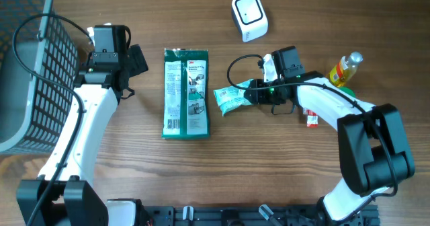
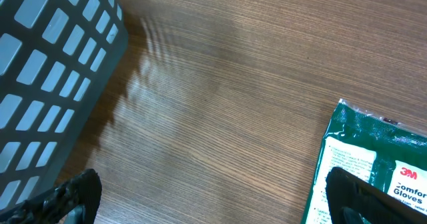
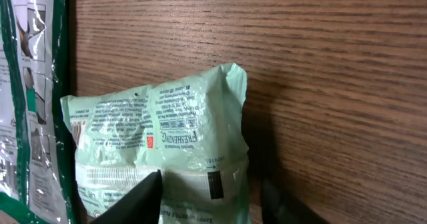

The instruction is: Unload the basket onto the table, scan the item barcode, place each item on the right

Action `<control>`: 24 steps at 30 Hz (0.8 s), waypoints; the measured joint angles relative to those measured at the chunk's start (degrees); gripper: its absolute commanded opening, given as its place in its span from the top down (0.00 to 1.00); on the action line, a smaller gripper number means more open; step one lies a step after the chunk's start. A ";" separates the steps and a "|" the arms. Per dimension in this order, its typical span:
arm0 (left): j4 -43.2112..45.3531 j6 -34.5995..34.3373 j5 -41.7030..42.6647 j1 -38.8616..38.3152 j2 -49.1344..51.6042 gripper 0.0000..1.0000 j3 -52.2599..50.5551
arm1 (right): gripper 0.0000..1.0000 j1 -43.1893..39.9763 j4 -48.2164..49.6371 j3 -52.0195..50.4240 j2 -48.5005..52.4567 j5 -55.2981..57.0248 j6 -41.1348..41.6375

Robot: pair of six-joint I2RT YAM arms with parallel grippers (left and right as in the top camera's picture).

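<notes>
Near right: small red-and-white packet (image 1: 311, 118) on the bench (image 1: 255, 172), partly under the right arm. Mid bench: pale green pouch (image 1: 230, 97) lies just right of the green gloves pack (image 1: 186, 93). Right hand (image 1: 254, 93) at the pouch's right end, fingers (image 3: 137, 197) straddling it; one overlaps the pouch, dark gap at the other, can't tell if it's clamped. Yellow bottle (image 1: 345, 69) lies further right. Left hand (image 1: 136, 60) spread wide, holding nothing, over bench between gloves pack and grey basket (image 1: 27, 71) at far left. White scanner (image 1: 249, 16) far centre, well apart from the pouch
</notes>
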 measured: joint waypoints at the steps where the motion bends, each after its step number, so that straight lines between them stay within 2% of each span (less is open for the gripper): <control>1: 0.00 0.00 0.00 0.00 0.00 0.00 0.00 | 0.56 0.00 0.20 0.00 0.00 0.00 0.00; 24: 0.00 0.00 0.00 0.00 0.00 0.00 0.00 | 0.57 0.00 1.92 -0.98 0.00 -2.64 0.90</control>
